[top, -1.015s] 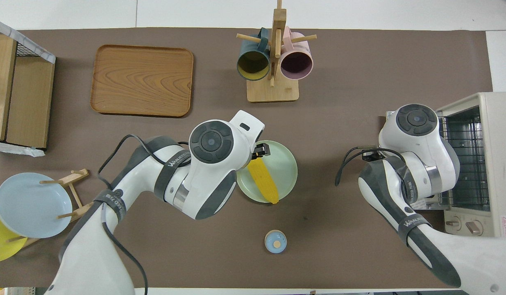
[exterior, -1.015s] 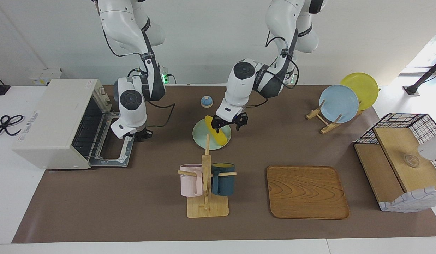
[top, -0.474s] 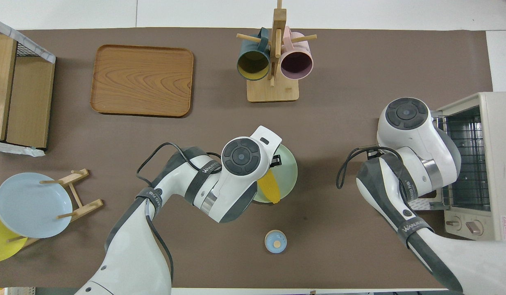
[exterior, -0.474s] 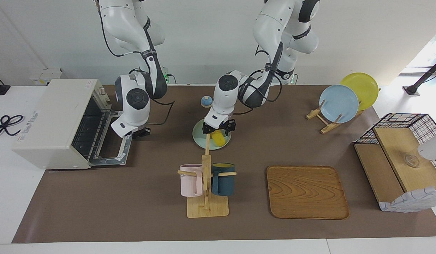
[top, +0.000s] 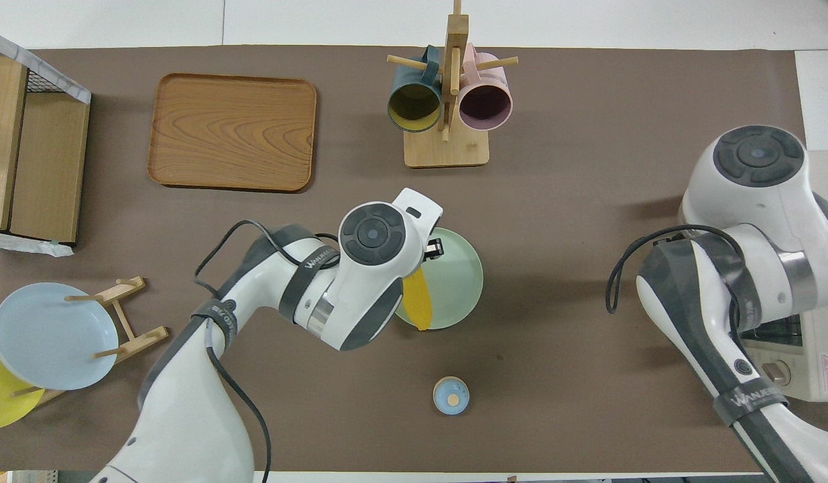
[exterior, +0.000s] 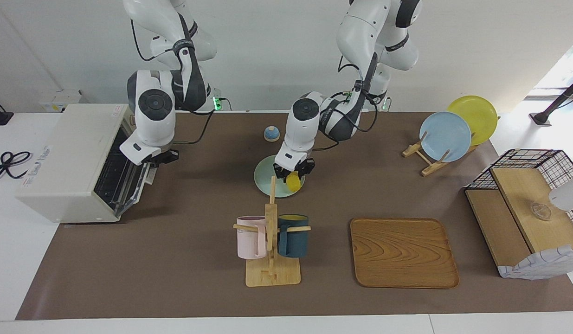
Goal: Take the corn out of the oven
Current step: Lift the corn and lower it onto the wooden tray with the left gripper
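While on one plate [exterior: 264,178], one corn [exterior: 293,182].

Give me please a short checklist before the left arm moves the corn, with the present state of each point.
1. Corn out of the oven: ok, it is on the pale green plate.
2. Left gripper shut on the corn: ok.
3. Corn lifted clear of the plate: cannot tell.
4. Oven door fully closed: not ok, it stands half raised, with the shut right gripper at its upper edge.
5. Room between the plate and the mug rack: cannot tell; its post is close.
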You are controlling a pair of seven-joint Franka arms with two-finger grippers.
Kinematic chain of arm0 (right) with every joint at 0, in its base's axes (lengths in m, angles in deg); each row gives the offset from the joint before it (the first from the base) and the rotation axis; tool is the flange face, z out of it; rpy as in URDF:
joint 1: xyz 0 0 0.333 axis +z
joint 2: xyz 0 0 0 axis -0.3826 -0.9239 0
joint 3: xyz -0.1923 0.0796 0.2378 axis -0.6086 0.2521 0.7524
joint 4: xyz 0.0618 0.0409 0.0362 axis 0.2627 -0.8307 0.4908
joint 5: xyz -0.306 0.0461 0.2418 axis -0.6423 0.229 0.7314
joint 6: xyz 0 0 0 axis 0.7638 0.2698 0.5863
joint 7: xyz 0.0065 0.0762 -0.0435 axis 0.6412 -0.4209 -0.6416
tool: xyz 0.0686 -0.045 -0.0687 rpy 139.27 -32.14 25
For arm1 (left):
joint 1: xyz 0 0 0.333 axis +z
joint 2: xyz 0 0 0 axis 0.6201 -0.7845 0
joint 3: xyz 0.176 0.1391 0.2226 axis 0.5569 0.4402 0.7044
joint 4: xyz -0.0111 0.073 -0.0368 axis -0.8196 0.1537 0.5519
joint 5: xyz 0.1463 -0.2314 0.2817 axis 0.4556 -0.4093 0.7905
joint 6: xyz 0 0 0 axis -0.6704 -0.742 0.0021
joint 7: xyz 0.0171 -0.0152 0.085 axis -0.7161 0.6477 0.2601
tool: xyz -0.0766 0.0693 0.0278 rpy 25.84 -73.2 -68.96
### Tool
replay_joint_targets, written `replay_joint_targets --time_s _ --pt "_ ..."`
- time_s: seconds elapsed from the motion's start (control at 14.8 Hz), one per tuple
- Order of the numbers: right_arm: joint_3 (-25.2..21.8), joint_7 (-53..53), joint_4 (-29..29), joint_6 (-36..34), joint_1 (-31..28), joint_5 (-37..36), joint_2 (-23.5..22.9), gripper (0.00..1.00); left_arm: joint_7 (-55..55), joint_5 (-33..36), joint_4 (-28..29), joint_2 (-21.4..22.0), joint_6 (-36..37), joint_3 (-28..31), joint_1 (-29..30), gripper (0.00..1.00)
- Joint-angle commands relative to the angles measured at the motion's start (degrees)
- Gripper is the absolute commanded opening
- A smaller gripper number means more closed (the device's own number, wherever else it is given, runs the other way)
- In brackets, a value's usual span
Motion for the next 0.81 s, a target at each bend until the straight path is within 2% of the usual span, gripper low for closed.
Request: replay_joint_targets --time_s 0.0,0.14,0.27,0.47,0.74 --pt "-0.54 -4.39 0.31 1.04 -3.06 -2.48 0.31 0.0 7.19 -0.43 -6.83 2.36 9.29 0.13 8.13 0.0" --pt "-0.54 -7.11 0.31 0.43 -4.21 -2.05 1.63 0.0 15.45 -0.43 -17.63 -1.67 17.46 0.04 15.95 0.0" --pt "-0.54 -9.58 0.31 -0.19 -5.53 -1.26 2.77 0.0 20.04 -0.61 -24.94 -5.19 20.74 -0.14 19.74 0.0" --pt "-0.62 -12.05 1.35 -2.9 -5.8 0.33 4.97 0.0 28.28 -1.05 -27.87 -8.01 20.05 -0.66 24.4 0.0" --pt "-0.19 -13.1 6.53 -9.84 -4.92 0.85 5.68 0.0 33.67 -1.93 -36.03 -16.88 19.26 -0.75 28.01 0.0"
